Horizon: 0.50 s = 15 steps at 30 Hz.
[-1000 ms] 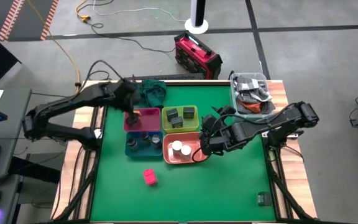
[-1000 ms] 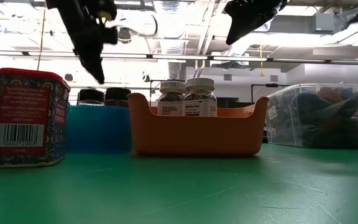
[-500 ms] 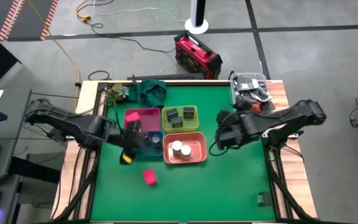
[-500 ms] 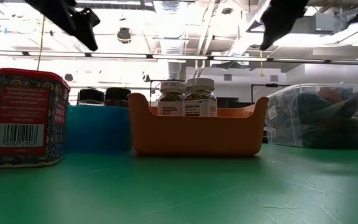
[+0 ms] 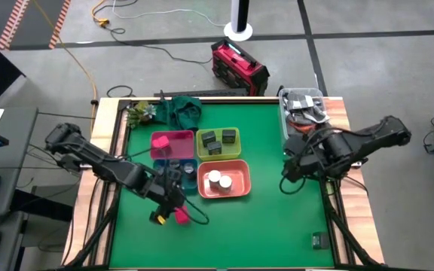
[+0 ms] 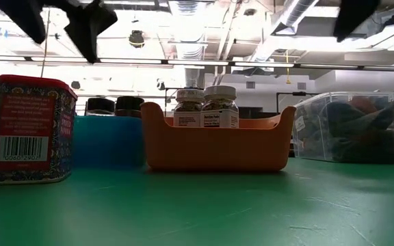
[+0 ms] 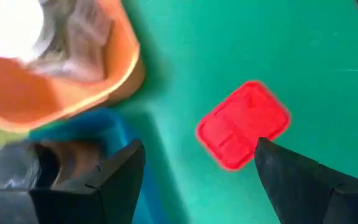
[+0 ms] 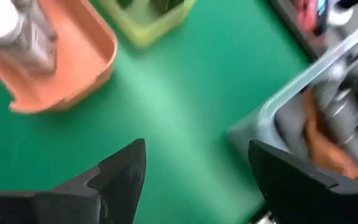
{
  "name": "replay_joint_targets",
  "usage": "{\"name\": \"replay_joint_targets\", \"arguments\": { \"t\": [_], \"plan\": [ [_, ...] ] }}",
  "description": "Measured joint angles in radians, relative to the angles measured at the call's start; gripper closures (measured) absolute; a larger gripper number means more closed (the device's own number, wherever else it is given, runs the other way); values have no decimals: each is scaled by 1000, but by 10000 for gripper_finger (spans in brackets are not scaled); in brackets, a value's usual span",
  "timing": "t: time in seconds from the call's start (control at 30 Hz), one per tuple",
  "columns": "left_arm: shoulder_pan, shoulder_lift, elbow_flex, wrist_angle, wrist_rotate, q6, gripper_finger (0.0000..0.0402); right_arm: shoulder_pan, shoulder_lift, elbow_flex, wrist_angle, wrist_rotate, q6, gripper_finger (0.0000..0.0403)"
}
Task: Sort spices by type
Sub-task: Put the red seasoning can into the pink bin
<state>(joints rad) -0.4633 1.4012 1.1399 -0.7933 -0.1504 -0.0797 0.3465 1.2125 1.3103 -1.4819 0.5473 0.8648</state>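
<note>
A bright pink square packet [image 5: 181,216] stands upright on its base on the green mat near the front left; in the low view it is the packet [image 6: 29,130] at the left. My left gripper [image 5: 172,202] hovers open just above and beside it, and the packet [image 7: 244,124] shows between the fingers of the left gripper [image 7: 197,180]. My right gripper [image 5: 289,170] hangs open over bare mat right of the bins, seen as the right gripper [image 8: 197,180]. White-topped round jars [image 5: 218,181] sit in the orange bin [image 5: 241,188]. Dark grey square jars [image 5: 218,138] sit in the yellow-green bin [image 5: 236,152].
A pink bin [image 5: 173,141] and a blue bin [image 5: 188,178] with grey round jars [image 6: 115,104] stand left of the other two bins. A clear tub [image 5: 305,113] of dark clutter is at the far right corner. Green cloth [image 5: 183,110] lies at the far edge.
My left gripper has swung from above the pink bin toward the table's near edge, rolling its wrist, and now hangs over the pink packet. My right gripper has drawn away from the orange bin toward the right edge. Both stayed open.
</note>
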Motion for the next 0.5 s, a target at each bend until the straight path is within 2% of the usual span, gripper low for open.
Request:
{"name": "replay_joint_targets", "arguments": {
  "t": [0.17, 0.33, 0.5],
  "plan": [
    [-6, 84, 78, -30, 54, 110, 111, 67, -3, -88, -1, -53, 106, 86],
    [12, 163, 95, -59, 179, 181, 111, 132, -2, -154, 56, -63, 184, 86],
    [15, 207, 95, -68, 205, 265, 111, 192, 4, -173, 108, -73, 260, 86]
  ]
}}
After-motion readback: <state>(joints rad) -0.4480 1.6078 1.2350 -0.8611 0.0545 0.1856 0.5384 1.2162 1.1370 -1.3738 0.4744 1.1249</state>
